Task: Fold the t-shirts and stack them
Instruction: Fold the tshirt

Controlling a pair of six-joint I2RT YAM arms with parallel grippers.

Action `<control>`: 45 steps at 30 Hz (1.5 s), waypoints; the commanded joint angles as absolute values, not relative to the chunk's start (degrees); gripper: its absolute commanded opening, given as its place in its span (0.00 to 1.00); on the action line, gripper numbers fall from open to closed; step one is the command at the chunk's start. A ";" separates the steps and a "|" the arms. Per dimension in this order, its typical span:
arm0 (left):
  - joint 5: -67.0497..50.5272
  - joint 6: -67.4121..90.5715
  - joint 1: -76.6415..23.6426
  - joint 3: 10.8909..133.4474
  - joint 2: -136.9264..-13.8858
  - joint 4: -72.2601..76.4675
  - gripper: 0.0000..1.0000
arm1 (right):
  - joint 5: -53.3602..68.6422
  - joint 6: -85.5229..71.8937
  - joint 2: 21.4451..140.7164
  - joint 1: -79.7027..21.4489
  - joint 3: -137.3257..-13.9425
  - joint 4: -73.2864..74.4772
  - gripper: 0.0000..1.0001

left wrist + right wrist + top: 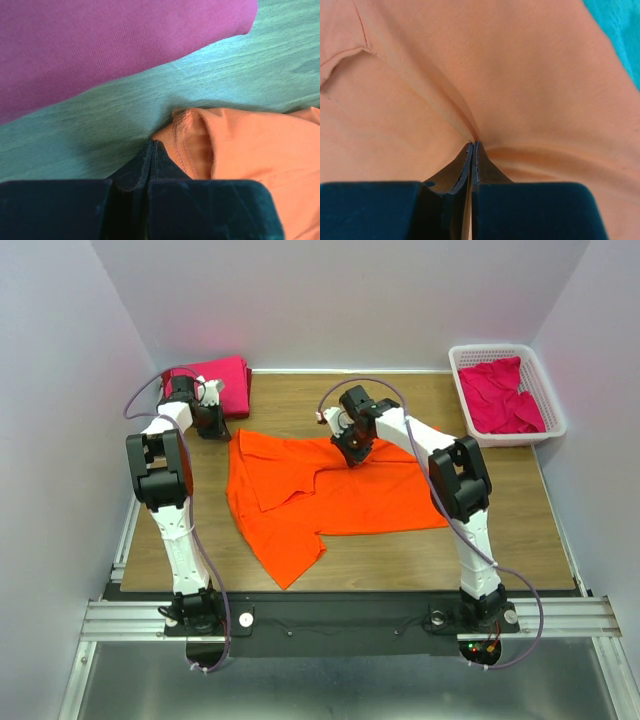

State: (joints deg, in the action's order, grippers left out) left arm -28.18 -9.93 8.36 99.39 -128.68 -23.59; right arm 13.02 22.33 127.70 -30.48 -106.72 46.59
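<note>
A bright orange t-shirt [340,500] lies spread out and rumpled in the middle of the wooden table. My left gripper [214,430] is at its far left corner. In the left wrist view that gripper [154,143] is shut, with the hemmed corner of the orange t-shirt [240,145] bunched at its tips. My right gripper [352,454] is on the shirt, a little in from its far edge. The right wrist view shows it [474,144] shut on a pinch of the orange t-shirt [530,75], with creases running into the tips. A folded magenta t-shirt [226,374] [100,45] lies at the back left.
A white lattice basket [497,348] at the back right holds crumpled magenta-pink t-shirts [505,400]. Bare wooden table [290,400] shows between the folded shirt and the orange one. Grey walls close in the table on three sides.
</note>
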 commanded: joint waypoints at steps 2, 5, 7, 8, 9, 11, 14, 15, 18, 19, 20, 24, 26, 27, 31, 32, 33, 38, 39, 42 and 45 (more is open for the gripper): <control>-23.72 -11.86 8.53 98.61 -131.14 -25.58 0.01 | 10.46 23.29 127.97 -30.94 -107.93 46.41 0.16; -26.01 -12.74 9.05 98.35 -128.51 -26.19 0.14 | 9.76 22.59 126.31 -30.41 -108.72 46.32 0.39; -28.03 -14.14 9.40 97.30 -126.22 -26.19 0.22 | 10.19 21.27 123.77 -29.62 -109.25 46.41 0.48; -28.91 -14.85 9.58 96.69 -123.34 -26.10 0.25 | 10.63 20.83 122.71 -28.31 -109.25 46.41 0.48; -28.92 -15.46 9.58 96.07 -121.92 -26.02 0.26 | 11.24 20.05 121.39 -27.34 -109.07 46.41 0.51; -29.26 -17.05 9.49 93.87 -119.02 -25.75 0.26 | 12.74 19.34 118.22 -24.18 -108.46 46.58 0.50; -29.79 -17.49 9.49 90.62 -114.00 -25.93 0.26 | 12.39 19.07 114.35 -19.17 -104.25 46.76 0.43; -30.14 -17.49 9.49 89.92 -113.73 -26.28 0.26 | 12.22 19.07 113.74 -17.77 -103.19 46.93 0.39; -30.93 -17.32 9.32 86.85 -112.94 -26.98 0.26 | 12.57 17.41 112.24 -11.44 -99.67 47.63 0.34; -31.02 -17.05 9.23 84.57 -112.85 -26.20 0.26 | 12.39 16.97 112.15 -8.47 -99.15 48.25 0.33; -30.94 -16.79 9.05 83.42 -112.50 -25.67 0.26 | 12.22 16.61 112.15 -7.22 -98.97 48.60 0.33; -31.20 -16.09 8.79 78.85 -112.85 -23.65 0.26 | 9.76 12.58 112.15 -1.59 -97.65 49.13 0.31; -31.38 -15.56 8.61 77.18 -113.20 -22.77 0.26 | 9.93 9.41 112.67 1.04 -96.77 49.48 0.32; -31.55 -15.47 8.61 76.91 -113.55 -22.24 0.26 | 10.02 8.27 112.94 1.58 -95.81 49.40 0.32; -31.12 -15.29 8.26 76.64 -114.43 -21.97 0.26 | 10.28 6.51 114.26 2.29 -94.48 49.39 0.33; -31.11 -15.29 8.35 76.73 -114.69 -21.89 0.26 | 10.72 6.16 114.95 2.29 -94.40 49.48 0.34; -30.85 -15.29 8.35 76.82 -114.96 -21.80 0.26 | 11.16 5.63 115.31 2.37 -94.57 49.48 0.36; -30.32 -15.21 8.26 77.34 -116.36 -21.53 0.26 | 12.57 4.75 117.94 2.37 -94.57 49.31 0.38; -30.15 -15.12 8.26 77.43 -116.54 -21.53 0.26 | 12.66 4.75 118.56 2.37 -94.40 49.31 0.38; -29.97 -15.21 8.17 77.52 -116.81 -21.45 0.26 | 12.31 4.57 119.53 2.37 -94.48 49.22 0.38; -29.79 -15.29 8.26 77.52 -116.72 -21.36 0.26 | 10.90 4.48 120.06 2.29 -94.66 49.04 0.38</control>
